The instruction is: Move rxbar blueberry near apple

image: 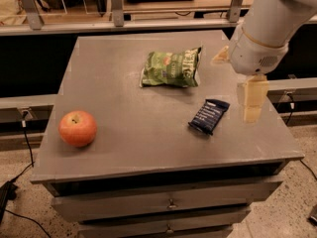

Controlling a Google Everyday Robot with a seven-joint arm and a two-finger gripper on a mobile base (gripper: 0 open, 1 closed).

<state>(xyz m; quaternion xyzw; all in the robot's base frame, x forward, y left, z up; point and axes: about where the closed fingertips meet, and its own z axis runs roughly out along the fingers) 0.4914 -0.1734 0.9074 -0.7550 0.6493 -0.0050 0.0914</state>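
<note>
Reaching for the bar [208, 116] looks like the step now. The gripper [235, 87] hangs over the right side of the table [129, 148], just beside the bar and not touching it. Its fingers [251, 99] look wide apart and hold nothing. The bar lies flat, well apart from the apple [78, 128] near the left edge. A green bag [171, 68] sits behind. Next, I think, the gripper must go down over the bar and pinch it.

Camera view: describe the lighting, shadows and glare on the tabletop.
Camera view: dim warm light; apple and rxbar blueberry cast only small soft shadows on the table; chip bag shows faint sheen, no harsh glare; the gripper hangs pale right of the bar.
</note>
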